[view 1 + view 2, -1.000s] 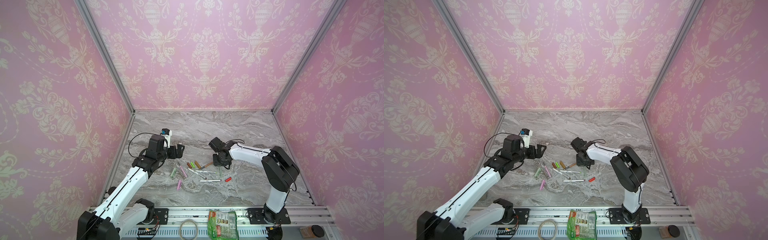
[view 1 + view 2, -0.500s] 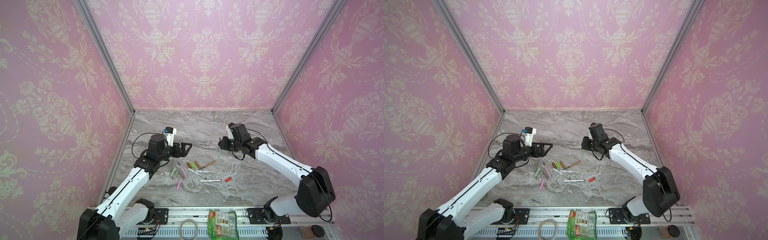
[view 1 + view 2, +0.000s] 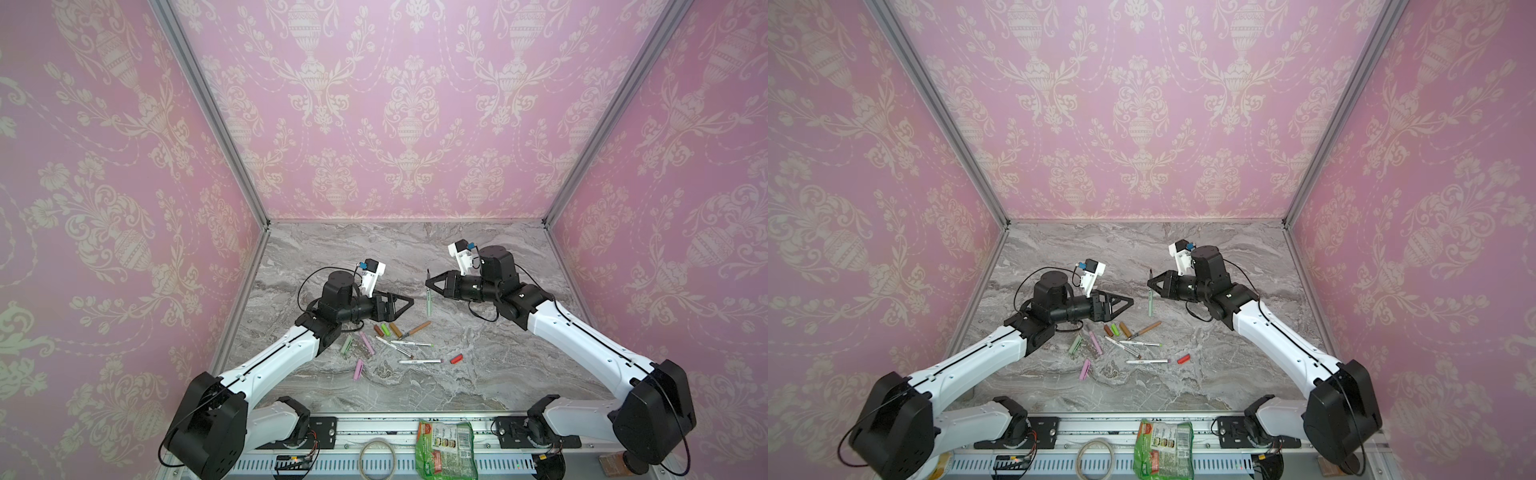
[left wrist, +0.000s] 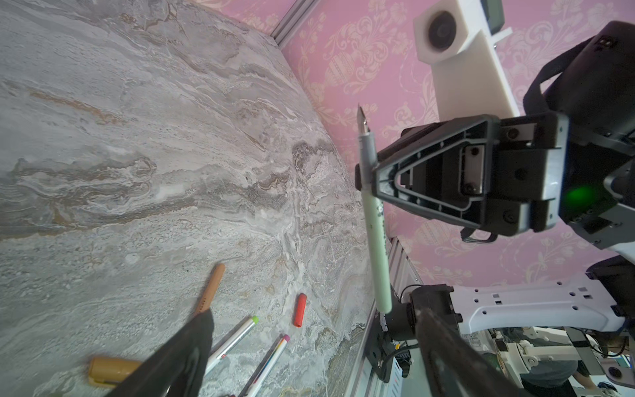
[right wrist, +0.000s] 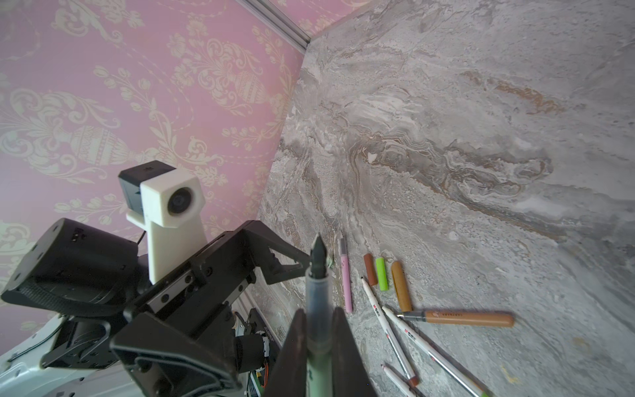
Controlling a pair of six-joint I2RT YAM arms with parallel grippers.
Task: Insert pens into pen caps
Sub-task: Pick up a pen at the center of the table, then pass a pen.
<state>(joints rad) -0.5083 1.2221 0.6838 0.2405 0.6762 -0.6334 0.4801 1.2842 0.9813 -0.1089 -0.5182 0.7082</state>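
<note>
Jaws of the right end effector were clenched on the pale green pen, holding it upright with its dark nib pointing up, over the marble worktop. The left end effector faced it from near by, its jaws spread and empty. Lower down between the arms lay the tan-brown pen, three white pens, the red cap and the pink cap, each loose on the worktop.

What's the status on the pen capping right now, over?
Right end effector shut on pale green pen, upright, tip up. Left end effector open, empty. Pale green cap lying on table, uncollected. Nothing between the two end effectors.
</note>
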